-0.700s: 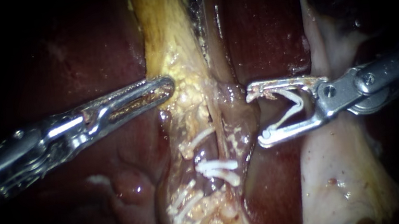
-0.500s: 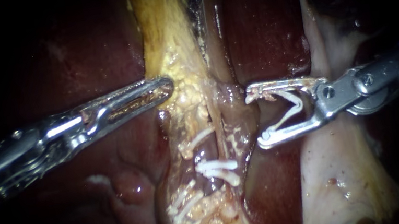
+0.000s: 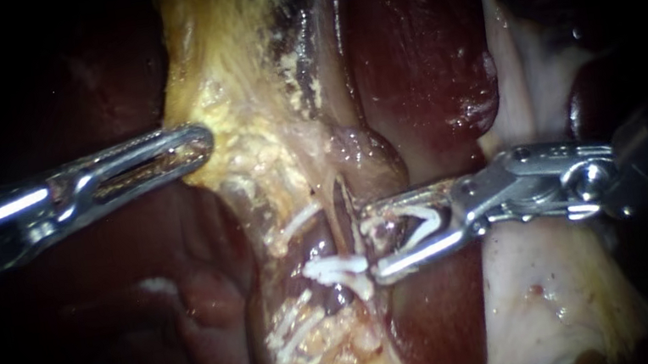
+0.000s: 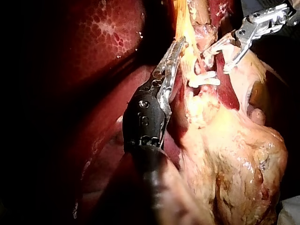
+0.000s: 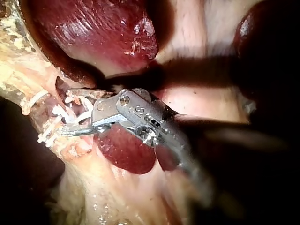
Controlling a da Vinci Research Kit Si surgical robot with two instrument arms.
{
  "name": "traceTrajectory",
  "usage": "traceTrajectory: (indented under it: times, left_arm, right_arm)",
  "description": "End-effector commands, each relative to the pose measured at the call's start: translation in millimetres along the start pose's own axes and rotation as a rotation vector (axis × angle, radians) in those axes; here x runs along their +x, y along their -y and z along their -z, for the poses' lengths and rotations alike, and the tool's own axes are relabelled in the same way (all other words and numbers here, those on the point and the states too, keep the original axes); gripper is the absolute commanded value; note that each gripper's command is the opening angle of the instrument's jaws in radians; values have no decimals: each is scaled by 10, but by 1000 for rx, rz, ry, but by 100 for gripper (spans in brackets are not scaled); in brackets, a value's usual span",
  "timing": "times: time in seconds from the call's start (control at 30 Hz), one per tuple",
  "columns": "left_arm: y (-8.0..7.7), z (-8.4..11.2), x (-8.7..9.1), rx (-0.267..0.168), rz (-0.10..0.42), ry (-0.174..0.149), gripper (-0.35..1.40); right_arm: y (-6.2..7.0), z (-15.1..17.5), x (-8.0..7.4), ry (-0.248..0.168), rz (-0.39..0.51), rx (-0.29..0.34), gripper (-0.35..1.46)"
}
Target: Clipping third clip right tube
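1. Filling the background: dark red liver [image 3: 415,48]. Pale tissue [image 3: 548,303] lies under the right shaft, kind unclear.
2. Yellow fatty tissue [image 3: 240,134] runs down the middle and is drawn taut toward the left side.
3. Left instrument [image 3: 194,141]: hand clenched, jaws lying together on the edge of the yellow fatty tissue. Looks like a grasp holding it aside.
4. Right instrument [image 3: 370,248]: hand grasping a loaded clip [image 3: 416,226]. Jaws stand apart, clip open in a V, not squeezed down.
5. Right tube [image 3: 361,189]: thin brownish strand beside the fat. It passes in at the tips of the right jaws; how deep it sits in the clip, cannot tell.
6. Seated clips [image 3: 337,267]: two white ones, closed across the same tube, just beside the lower jaw. Other white clips [image 3: 295,330] sit further down on the neighbouring strand.
7. Progress, judged: two clips are on and the third is lined up but not closed. Left to do: squeeze, let go, back out.
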Motion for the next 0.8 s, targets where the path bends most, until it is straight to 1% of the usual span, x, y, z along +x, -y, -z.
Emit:
traceTrajectory:
  times: [0.03,0.17,0.23,0.3,0.37,0.47,0.6,0.73,0.8]
  left_arm:
    - [2,0,0,-2,0,2,-35]
    - [4,1,0,-4,1,3,-35]
    - [4,2,0,-4,0,3,-35]
    - [4,2,0,-3,0,3,-35]
    - [4,2,0,-3,0,3,-35]
    - [4,2,0,-3,0,2,-35]
    - [2,3,-1,-2,0,2,-35]
    - [-1,4,-2,0,0,1,-35]
    - [-1,5,-2,0,0,0,-35]
  right_arm:
    - [-3,-4,1,-1,2,-4,53]
    - [-13,-21,6,-8,-17,-12,52]
    - [-14,-27,6,-10,-28,-10,52]
    - [-13,-32,4,-8,-43,9,52]
    - [-10,-33,3,-18,-56,23,52]
    - [-6,-32,4,-45,-75,71,51]
    - [6,-32,7,-88,-132,184,48]
    - [17,-34,10,-99,-173,274,42]
    - [21,-37,12,-109,-185,294,41]
